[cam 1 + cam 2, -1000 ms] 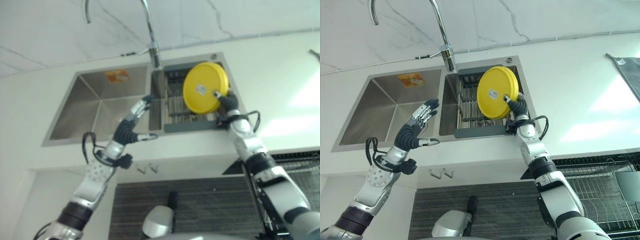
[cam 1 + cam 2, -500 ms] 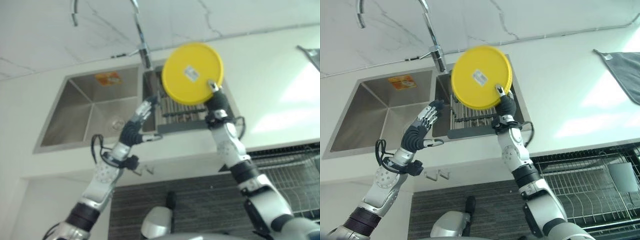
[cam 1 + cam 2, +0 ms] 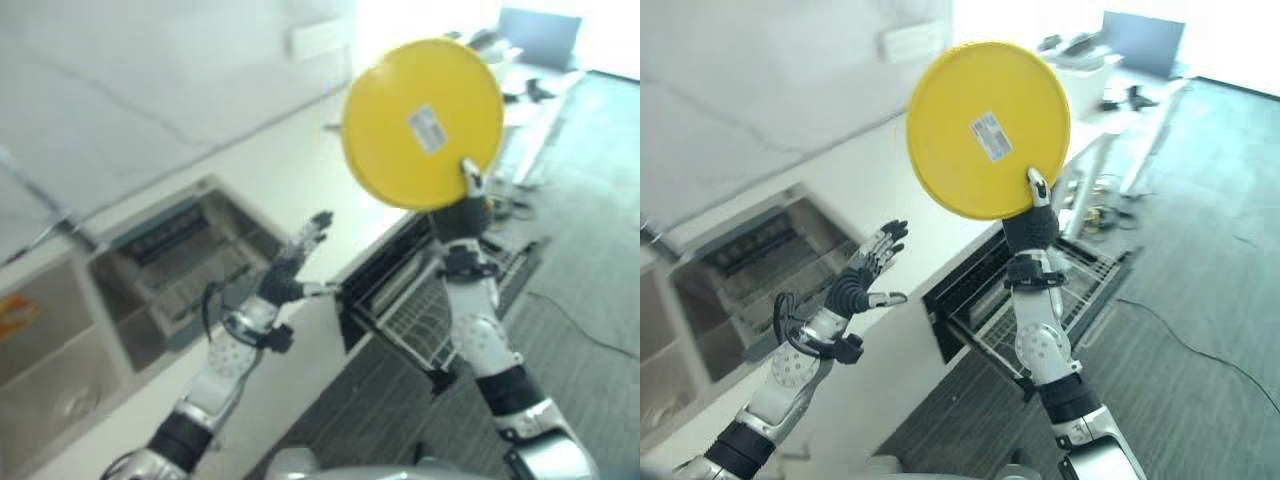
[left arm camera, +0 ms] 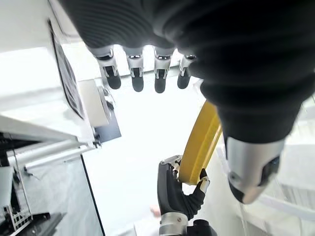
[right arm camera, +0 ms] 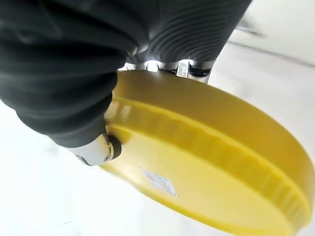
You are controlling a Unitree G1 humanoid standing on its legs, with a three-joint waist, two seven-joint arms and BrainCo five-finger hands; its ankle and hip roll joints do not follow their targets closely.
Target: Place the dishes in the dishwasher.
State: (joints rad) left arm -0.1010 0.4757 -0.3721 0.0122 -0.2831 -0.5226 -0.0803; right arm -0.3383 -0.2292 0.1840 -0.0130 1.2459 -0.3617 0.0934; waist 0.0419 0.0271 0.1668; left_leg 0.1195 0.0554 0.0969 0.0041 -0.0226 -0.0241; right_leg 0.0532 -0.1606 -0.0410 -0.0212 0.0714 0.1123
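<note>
A round yellow plate [image 3: 415, 125] stands on edge in the air, its underside with a white sticker facing me. My right hand [image 3: 460, 215] is shut on its lower rim, thumb on the underside [image 5: 93, 147] and fingers behind. Below it the dishwasher's wire rack [image 3: 420, 310] is pulled out from under the white counter. My left hand [image 3: 290, 275] hovers open beside the counter's front edge, left of the plate, fingers [image 4: 138, 73] straight and holding nothing. The left wrist view also takes in the plate [image 4: 199, 147] edge-on in the right hand [image 4: 174, 191].
A steel sink [image 3: 60, 400] lies at the left, with a grey slatted drying rack [image 3: 180, 260] in its near basin. The white counter [image 3: 290, 170] runs back toward a bright corner with clutter [image 3: 1110, 60]. Dark floor [image 3: 1200, 330] spreads right of the dishwasher.
The view has swung right, from the sink to the open dishwasher. My right hand has carried the plate away from the sink rack and holds it high over the pulled-out rack. The left hand stays open.
</note>
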